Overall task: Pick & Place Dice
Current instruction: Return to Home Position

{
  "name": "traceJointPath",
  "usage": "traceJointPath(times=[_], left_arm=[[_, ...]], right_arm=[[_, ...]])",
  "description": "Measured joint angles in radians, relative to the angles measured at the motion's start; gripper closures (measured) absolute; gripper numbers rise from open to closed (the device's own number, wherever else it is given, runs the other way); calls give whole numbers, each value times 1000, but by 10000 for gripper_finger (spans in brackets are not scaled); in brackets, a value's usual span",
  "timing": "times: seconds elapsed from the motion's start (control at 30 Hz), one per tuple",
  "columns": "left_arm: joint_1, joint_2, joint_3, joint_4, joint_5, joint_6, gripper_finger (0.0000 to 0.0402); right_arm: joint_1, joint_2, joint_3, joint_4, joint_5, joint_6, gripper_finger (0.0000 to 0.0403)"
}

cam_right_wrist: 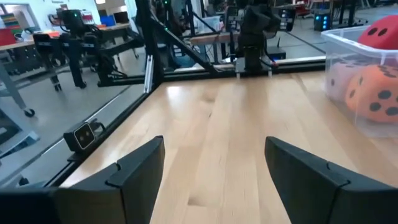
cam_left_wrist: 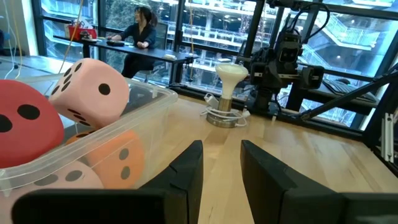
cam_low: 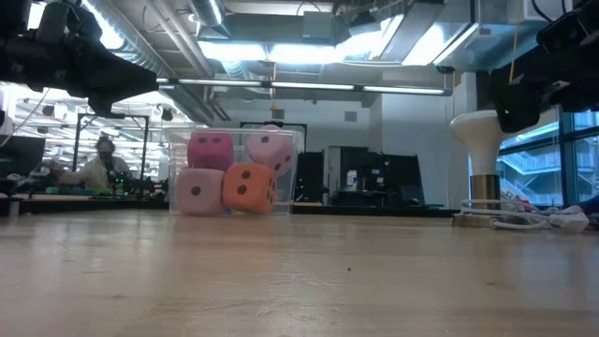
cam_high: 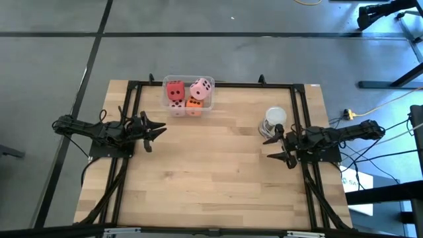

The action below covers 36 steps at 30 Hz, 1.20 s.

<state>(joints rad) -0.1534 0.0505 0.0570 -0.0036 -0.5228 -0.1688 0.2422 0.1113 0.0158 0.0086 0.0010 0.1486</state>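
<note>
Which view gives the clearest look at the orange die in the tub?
The low view: the orange die shows a whole face with pips, through the tub wall. The high view shows only its top; both wrist views see it partly, through the tub wall.

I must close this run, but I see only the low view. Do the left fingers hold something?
Observer: No. In the left wrist view the left fingers stand open with nothing between them.
Operator: And the right ones?
Observer: The right fingers are open and empty too.
Operator: Is some dice outside the tub?
Observer: The high view shows none; the dice lie inside the clear tub.
</note>
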Motion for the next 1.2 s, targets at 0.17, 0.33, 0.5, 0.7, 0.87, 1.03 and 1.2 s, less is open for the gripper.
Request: traceJointPath(times=[0.17, 0.33, 0.5, 0.7, 0.87, 1.03, 1.2], left_arm=[[0, 0, 0, 0, 0, -3, 304], [0, 0, 0, 0, 0, -3, 302], [0, 0, 0, 0, 0, -3, 300], [0, 0, 0, 0, 0, -2, 300], [0, 0, 0, 0, 0, -2, 298], [0, 0, 0, 0, 0, -2, 299], [0, 0, 0, 0, 0, -2, 297]], right_arm=[[0, 1, 0, 1, 0, 0, 127], [0, 1, 0, 1, 0, 0, 127], [0, 1, 0, 1, 0, 0, 127], [0, 1, 0, 1, 0, 0, 127], [0, 1, 0, 1, 0, 0, 127], [0, 1, 0, 1, 0, 0, 127], [0, 1, 0, 1, 0, -1, 127]])
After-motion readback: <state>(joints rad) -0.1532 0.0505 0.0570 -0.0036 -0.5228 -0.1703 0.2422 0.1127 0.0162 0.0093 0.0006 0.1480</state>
